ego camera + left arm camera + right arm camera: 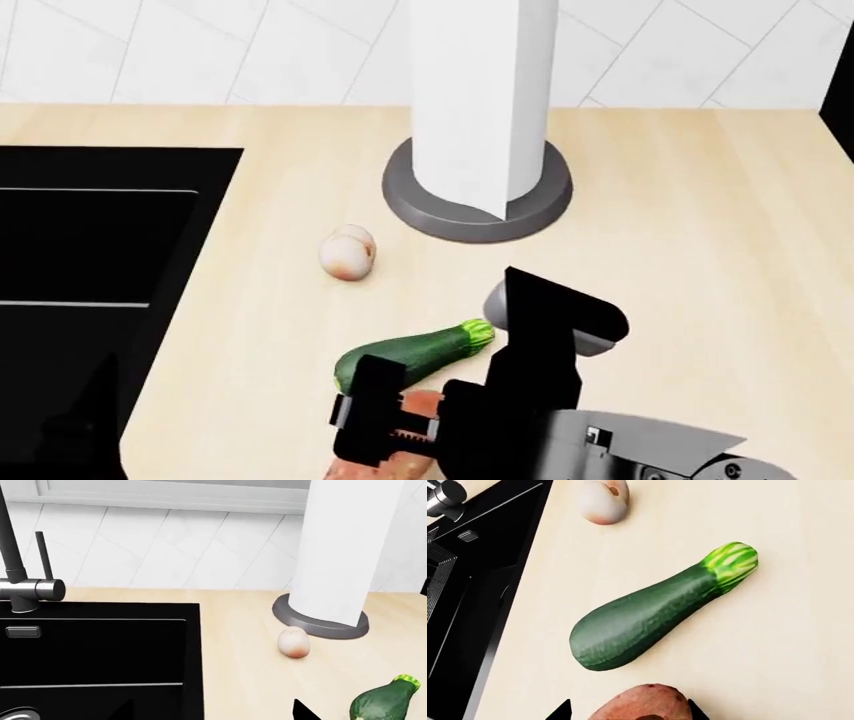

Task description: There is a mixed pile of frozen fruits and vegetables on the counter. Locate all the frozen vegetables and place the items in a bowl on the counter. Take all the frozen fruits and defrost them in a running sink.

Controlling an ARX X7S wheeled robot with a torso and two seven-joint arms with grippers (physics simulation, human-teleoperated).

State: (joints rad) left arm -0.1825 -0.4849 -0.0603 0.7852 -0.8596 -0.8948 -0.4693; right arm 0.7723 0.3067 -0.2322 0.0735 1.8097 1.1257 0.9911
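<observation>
A dark green zucchini (654, 612) (407, 357) lies on the beige counter (694, 250). Just beyond it rests a small pale peach-like fruit (348, 250) (293, 642). A reddish sweet potato (640, 705) (380, 468) lies on the near side of the zucchini. My right gripper (630, 711) (387, 420) hangs over the sweet potato, open, with a black fingertip on each side of its end. My left gripper (213, 715) is open and holds nothing, spanning the edge of the black sink (93, 655). The zucchini's stem end (387, 702) shows beside it. The bowl is out of view.
A tall white paper-towel roll (478, 90) on a grey base (534, 215) stands behind the peach-like fruit. The dark grey faucet (23, 587) rises at the sink's back edge. The sink (80, 300) fills the left of the head view. A white tiled wall closes off the back.
</observation>
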